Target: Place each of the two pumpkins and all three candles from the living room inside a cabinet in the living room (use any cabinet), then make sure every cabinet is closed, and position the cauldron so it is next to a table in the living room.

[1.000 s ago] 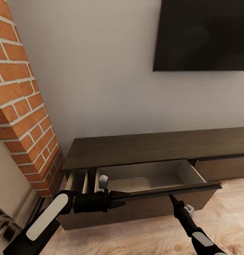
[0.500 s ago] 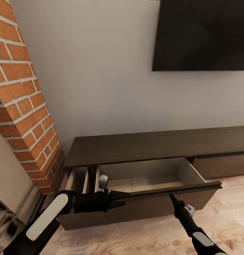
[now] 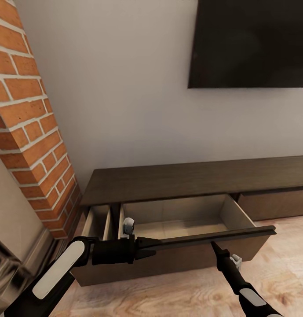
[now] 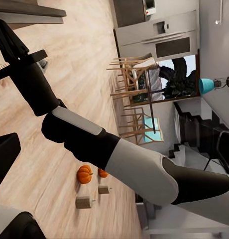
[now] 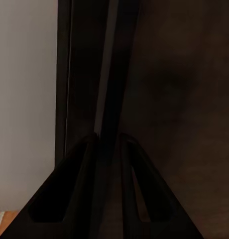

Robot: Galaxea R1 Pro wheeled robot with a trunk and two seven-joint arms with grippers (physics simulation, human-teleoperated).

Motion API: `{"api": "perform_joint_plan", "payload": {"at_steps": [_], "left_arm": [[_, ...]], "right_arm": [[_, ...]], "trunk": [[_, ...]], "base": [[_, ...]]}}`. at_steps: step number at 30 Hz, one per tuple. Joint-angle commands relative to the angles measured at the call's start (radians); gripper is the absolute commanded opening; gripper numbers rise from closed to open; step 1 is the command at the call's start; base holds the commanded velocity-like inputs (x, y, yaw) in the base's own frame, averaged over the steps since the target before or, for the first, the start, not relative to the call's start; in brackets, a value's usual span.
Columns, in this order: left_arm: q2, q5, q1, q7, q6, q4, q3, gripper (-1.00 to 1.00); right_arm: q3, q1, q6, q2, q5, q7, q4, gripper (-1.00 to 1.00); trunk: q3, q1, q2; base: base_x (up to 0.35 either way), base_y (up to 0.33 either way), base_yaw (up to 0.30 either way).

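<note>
The long dark cabinet (image 3: pixel 191 178) stands against the wall with its wide drawer (image 3: pixel 182 226) pulled out and a narrow one (image 3: pixel 96 222) beside it also out. My right gripper (image 3: pixel 213 245) is shut on the top edge of the drawer front (image 3: pixel 204 257); in the right wrist view its fingers (image 5: pixel 89 164) pinch that dark slab (image 5: pixel 107 74). My left gripper (image 3: pixel 149 249) hovers open by the front's left end. The left wrist view looks back across the floor at two pumpkins (image 4: pixel 84 174) and two candles (image 4: pixel 84 201) close together. The cauldron is out of view.
A brick column (image 3: pixel 28 132) rises left of the cabinet and a dark TV (image 3: pixel 252 44) hangs on the wall above it. Wooden floor (image 3: pixel 279 273) stretches to the right. Dining chairs (image 4: pixel 139 84) and a fridge (image 4: pixel 164 40) stand far behind.
The whole view has shifted slightly. The cabinet body sits a little farther off while the drawer front stays at my grippers, so the drawer is out a touch more.
</note>
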Motion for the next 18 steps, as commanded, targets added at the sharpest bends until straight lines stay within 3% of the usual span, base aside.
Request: {"api": "perform_joint_plan", "payload": {"at_steps": [1,18], "left_arm": [[0.001,-0.009,-0.001,-0.011,0.000,0.001,-0.001,1.00],[0.001,-0.010,-0.001,-0.011,0.000,0.001,-0.002,1.00]], "right_arm": [[0.032,-0.001,0.013,0.013,0.009,0.013,-0.001,-1.00],[0.032,-0.001,0.013,0.013,0.009,0.013,-0.001,-1.00]], "trunk": [[-0.001,-0.001,0.000],[-0.001,-0.001,0.000]], "base": [[-0.096,0.000,0.000],[-0.047,0.000,0.000]]}}
